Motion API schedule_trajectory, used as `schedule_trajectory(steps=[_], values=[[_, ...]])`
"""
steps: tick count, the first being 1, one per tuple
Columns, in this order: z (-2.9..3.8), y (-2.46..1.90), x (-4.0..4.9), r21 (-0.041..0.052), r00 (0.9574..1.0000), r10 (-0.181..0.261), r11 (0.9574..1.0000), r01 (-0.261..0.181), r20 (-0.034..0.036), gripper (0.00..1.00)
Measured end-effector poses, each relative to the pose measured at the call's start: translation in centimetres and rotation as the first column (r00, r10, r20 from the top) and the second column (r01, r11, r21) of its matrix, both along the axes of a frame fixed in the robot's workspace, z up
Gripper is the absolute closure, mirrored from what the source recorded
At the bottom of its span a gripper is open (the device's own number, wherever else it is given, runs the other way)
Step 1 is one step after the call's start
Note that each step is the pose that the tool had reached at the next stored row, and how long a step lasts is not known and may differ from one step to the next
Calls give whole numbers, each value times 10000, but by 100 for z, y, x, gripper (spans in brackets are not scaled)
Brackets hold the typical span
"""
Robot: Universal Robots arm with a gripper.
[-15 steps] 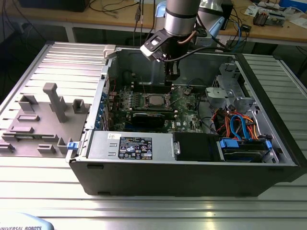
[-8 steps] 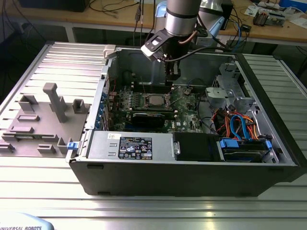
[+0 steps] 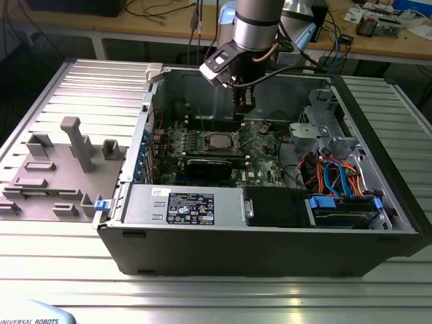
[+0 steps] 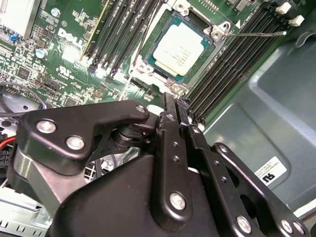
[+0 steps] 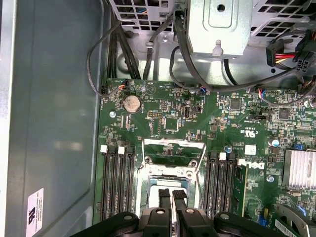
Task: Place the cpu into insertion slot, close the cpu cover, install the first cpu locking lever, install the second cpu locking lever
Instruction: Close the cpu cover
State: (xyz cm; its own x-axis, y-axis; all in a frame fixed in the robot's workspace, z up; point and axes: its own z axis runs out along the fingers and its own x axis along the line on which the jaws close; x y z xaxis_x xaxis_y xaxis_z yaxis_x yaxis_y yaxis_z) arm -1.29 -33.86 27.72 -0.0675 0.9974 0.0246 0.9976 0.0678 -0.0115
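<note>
The cpu (image 4: 181,47), a silvery square chip, lies in the insertion slot (image 4: 148,69) on the green board; the exterior view shows it low in the open case (image 3: 217,142). My gripper (image 4: 173,101) hangs just above the slot's near edge, its black fingers nearly closed with a small gap between them. In the first wrist view the fingertips (image 5: 165,196) hide part of the chip. The cpu cover (image 5: 173,152), a thin silvery frame, looks hinged up on the slot's far side. One thin wire locking lever (image 4: 256,33) sticks out sideways from a slot corner.
Black memory slots (image 4: 222,74) flank the socket on both sides. A long black card (image 3: 214,165) lies near the socket. Cables and a drive cage (image 3: 324,135) fill the exterior view's right. The grey case wall (image 5: 49,123) stands close by. A grey fixture block (image 3: 74,145) sits outside.
</note>
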Motion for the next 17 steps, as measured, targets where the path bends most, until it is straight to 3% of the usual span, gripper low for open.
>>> schedule_trajectory(steps=[17], values=[[0,0,39,0,10000,0,10000,0,0,84]])
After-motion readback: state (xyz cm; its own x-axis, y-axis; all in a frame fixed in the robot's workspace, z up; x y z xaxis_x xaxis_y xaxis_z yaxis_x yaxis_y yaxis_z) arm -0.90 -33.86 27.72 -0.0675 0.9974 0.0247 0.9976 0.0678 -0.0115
